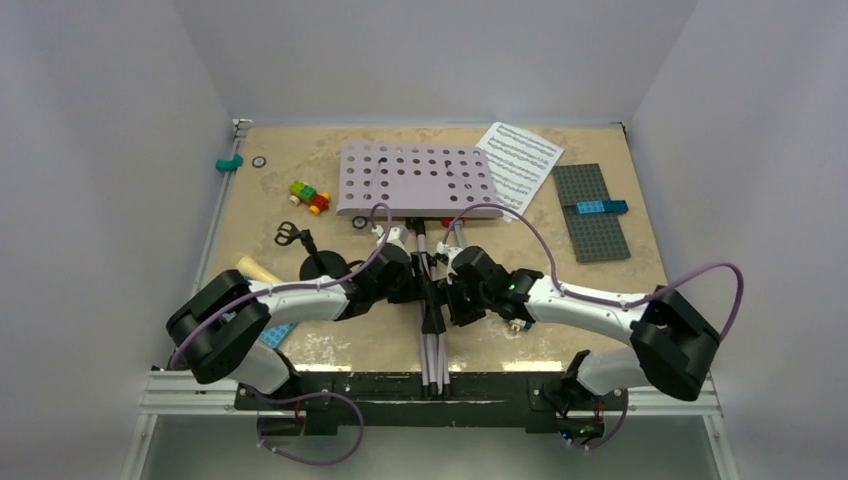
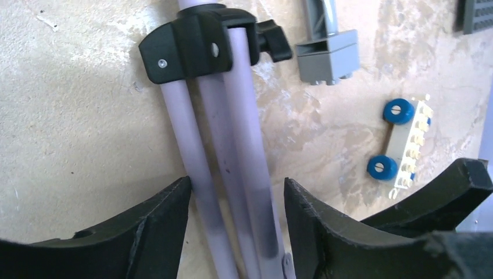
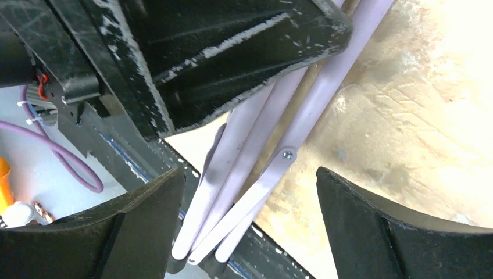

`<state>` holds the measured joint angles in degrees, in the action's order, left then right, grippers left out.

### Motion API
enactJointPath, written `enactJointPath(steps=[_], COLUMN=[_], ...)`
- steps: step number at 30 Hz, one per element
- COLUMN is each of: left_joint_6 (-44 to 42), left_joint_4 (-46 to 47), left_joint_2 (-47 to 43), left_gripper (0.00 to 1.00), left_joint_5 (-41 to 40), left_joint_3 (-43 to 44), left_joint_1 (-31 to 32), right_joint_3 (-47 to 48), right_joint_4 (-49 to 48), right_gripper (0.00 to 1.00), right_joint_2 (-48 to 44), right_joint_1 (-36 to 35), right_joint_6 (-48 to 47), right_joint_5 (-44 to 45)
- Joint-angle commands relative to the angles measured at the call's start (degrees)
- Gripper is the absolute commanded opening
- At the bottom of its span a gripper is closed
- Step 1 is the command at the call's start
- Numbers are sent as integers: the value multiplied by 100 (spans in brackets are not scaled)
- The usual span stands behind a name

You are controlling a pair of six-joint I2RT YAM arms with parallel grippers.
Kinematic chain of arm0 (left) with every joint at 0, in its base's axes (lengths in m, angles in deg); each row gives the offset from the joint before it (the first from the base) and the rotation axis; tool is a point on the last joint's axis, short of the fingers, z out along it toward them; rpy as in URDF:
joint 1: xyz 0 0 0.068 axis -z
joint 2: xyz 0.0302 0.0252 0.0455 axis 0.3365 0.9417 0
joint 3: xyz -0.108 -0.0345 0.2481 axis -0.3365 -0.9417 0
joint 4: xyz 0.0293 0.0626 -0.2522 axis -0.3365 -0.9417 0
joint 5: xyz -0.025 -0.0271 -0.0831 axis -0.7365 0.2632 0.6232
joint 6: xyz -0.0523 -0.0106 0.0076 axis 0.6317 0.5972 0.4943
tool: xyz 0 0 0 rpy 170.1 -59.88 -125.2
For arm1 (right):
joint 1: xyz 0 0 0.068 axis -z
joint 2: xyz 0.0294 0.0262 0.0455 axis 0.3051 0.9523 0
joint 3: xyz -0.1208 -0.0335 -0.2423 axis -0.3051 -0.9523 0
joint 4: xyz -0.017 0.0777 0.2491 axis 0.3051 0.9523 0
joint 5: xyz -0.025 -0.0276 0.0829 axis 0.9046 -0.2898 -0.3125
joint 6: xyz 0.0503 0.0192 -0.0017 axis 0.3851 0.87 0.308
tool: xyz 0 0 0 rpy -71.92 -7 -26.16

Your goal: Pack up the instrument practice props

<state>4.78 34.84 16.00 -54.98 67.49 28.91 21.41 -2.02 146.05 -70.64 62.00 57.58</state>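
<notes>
L hand (image 2: 235,189) open, straddling folded legs of lilac music stand (image 1: 415,178), just past its black clamp (image 2: 192,43); R hand (image 3: 250,174) wide open round the leg ends. Stand lies flat on counter (image 1: 260,205), sheet music (image 1: 520,160) by its tray

The top camera looks steeply down from above and behind onto the whole table (image 1: 245,200), from far away. The left wrist camera sits close over the table and looks past its own fingers (image 2: 157,232) along the lilac stand legs (image 2: 232,145). The right wrist camera is equally close to the same legs, probably facing the opposite way, toward the near table edge. All three views share these legs.
</notes>
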Motion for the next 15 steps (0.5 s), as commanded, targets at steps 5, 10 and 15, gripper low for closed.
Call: enactJointPath(steps=[5, 10, 15], left_joint_6=[-274, -796, -1266], left_joint_4=[-397, -1518, -2251], left_joint_2=[-1088, -2023, -2899], left_gripper=[74, 81, 83], left_joint_5=[59, -269, -983], left_joint_3=[241, 722, 840], left_joint_1=[74, 73, 153], right_joint_3=[211, 156, -478], right_joint_4=[1155, 1632, 1188], right_gripper=[89, 89, 88], right_joint_2=[-1220, -2415, -3759], right_joint_1=[-12, -12, -12], right_joint_6=[-406, -665, -996], right_joint_5=[424, 1296, 2398])
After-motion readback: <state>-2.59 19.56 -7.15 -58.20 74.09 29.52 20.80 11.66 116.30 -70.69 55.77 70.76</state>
